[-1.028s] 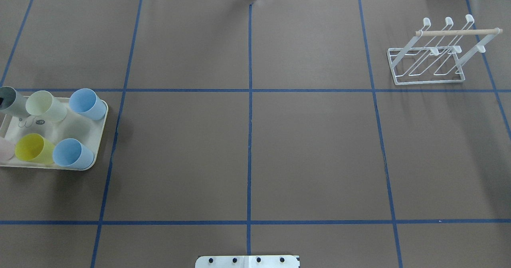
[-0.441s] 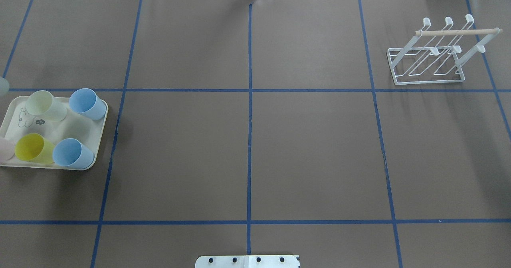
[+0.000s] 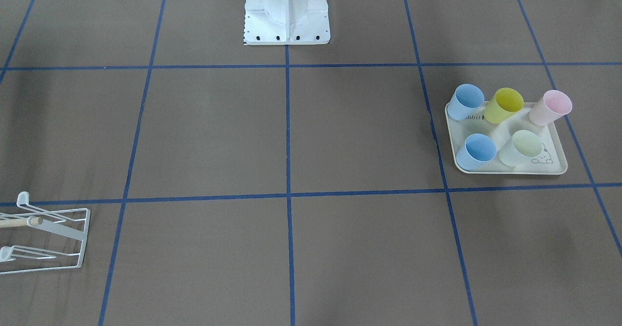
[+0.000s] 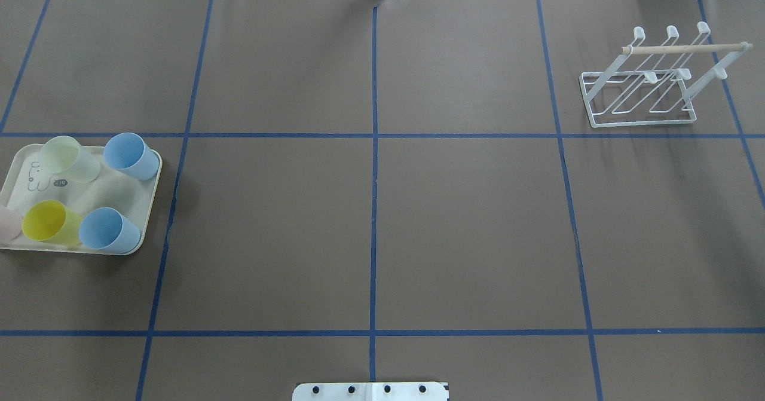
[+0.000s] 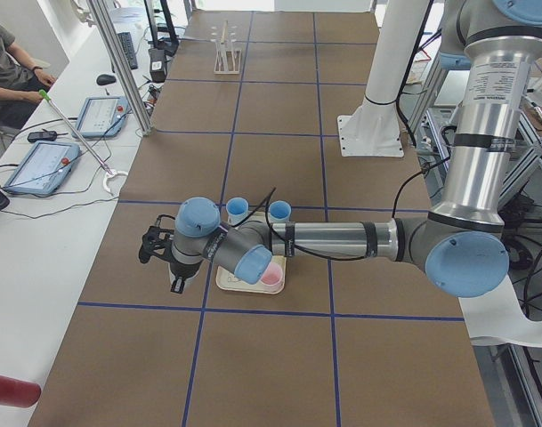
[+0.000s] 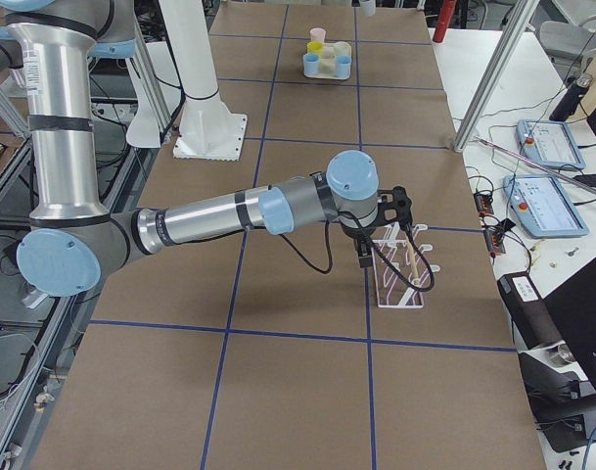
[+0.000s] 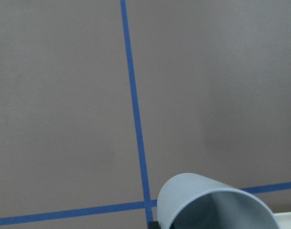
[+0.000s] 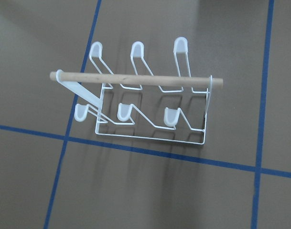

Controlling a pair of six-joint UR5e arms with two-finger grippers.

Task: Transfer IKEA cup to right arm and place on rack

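So the cup is a smooth, matte grey-blue plastic tumbler, round and slightly tapered. It's being held up clear of the table by the left gripper. It's poking in at the bottom edge of the left wrist view, open mouth towards the camera. The grip itself is being cut off by that edge, but the fingers are nearly closed.

The right gripper is being hung over the rack, nothing visibly touched. Its fingers are wide apart.

The rack is thin white wire with slanted prongs, rounded hook ends and a pale wooden dowel across the top. It's sitting in the upper right of the overhead view.

At the left edge there, a cream rounded tray is being shared by a yellow cup, a pink cup, a pale green cup, a blue cup and another blue cup.

The table is being covered in brown paper gridded with blue tape.
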